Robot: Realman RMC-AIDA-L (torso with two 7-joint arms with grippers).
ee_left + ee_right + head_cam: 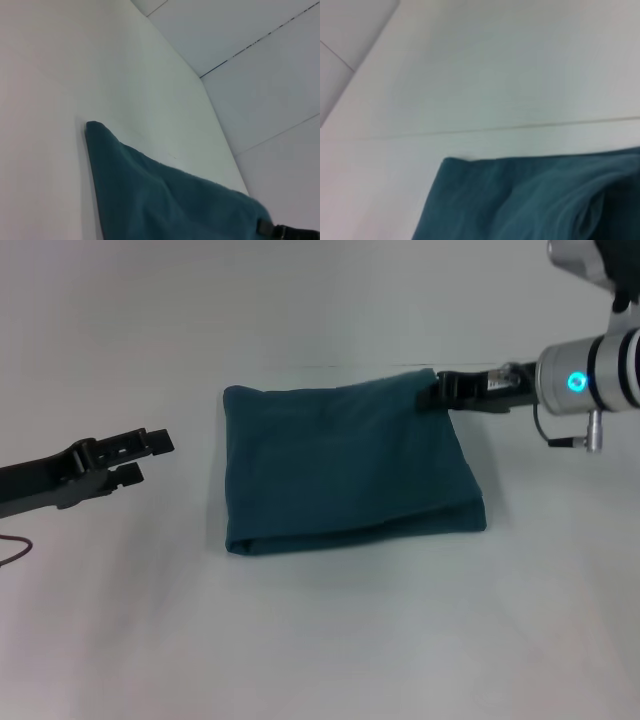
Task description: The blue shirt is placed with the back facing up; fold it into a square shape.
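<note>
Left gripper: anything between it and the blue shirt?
Nothing visible. Only bare white table lies between the left gripper and the folded blue shirt. The right gripper is at the shirt's far right corner.

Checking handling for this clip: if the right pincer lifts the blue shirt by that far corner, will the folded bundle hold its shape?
Probably not. The blue shirt looks like soft, creased fabric folded in layers, so it would likely sag and unfold. It seems light for its size, and a push would probably bunch it. The right pincer sits at its far corner; the left pincer hovers apart, open.
</note>
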